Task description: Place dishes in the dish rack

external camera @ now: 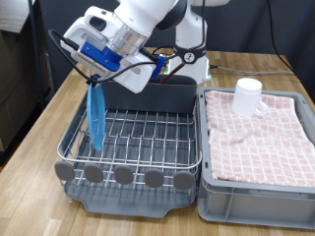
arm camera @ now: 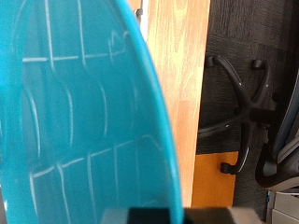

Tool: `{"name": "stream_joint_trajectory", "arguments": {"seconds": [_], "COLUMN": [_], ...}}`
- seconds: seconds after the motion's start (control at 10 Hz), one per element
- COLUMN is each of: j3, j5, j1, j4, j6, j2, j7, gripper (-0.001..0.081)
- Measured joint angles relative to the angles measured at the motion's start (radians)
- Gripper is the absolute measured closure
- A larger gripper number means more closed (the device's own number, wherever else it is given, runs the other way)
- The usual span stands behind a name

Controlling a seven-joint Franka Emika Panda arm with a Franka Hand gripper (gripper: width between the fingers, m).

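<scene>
Exterior view showed the Franka arm bent down from the top of the frame, its gripper [external camera: 95,77] closed on the upper edge of the light-blue plate [external camera: 97,118]. The plate stood on edge, nearly upright, its lower rim down among the wires of the silver wire rack [external camera: 138,133] near the rack's nine o'clock side. The rack sat in its dark grey tray [external camera: 128,197], with the tall grey cutlery trough [external camera: 162,95] at the twelve o'clock end and a row of round grey discs [external camera: 123,175] along the six o'clock edge. Just beside the tray, at three o'clock, stood the grey crate [external camera: 258,202] lined with pink checked cloth [external camera: 261,133]; the small white mug [external camera: 248,95] stood upside down on that cloth near the crate's far corner, well apart from the gripper. The wooden spoon could be made out only by what looked like its handle, sticking up from the cutlery trough behind the gripper. Both tray and crate rested on a light wooden table [external camera: 39,123]. Wrist view was filled mostly by the plate's [arm camera: 75,112] glossy blue face, reflections of the rack wires showing across it, with the wooden table edge [arm camera: 177,84] and a black office-chair base [arm camera: 245,112] on dark floor behind.
</scene>
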Motion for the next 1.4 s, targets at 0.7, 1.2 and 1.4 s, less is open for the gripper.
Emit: {"name": "stream_joint_trajectory", "arguments": {"seconds": [0.7, 1.2, 1.4], "j3": [-0.004, -0.005, -0.004], "j5": [-0.002, 0.071, 0.243], "j1": [0.0, 0.0, 0.0], "j4": [-0.018, -0.017, -0.009], "j6": [0.021, 0.062, 0.062], "j2": [0.001, 0.001, -0.001], "j7": [0.019, -0.041, -0.186], "gripper": [0.0786, 0.025, 0.0088]}}
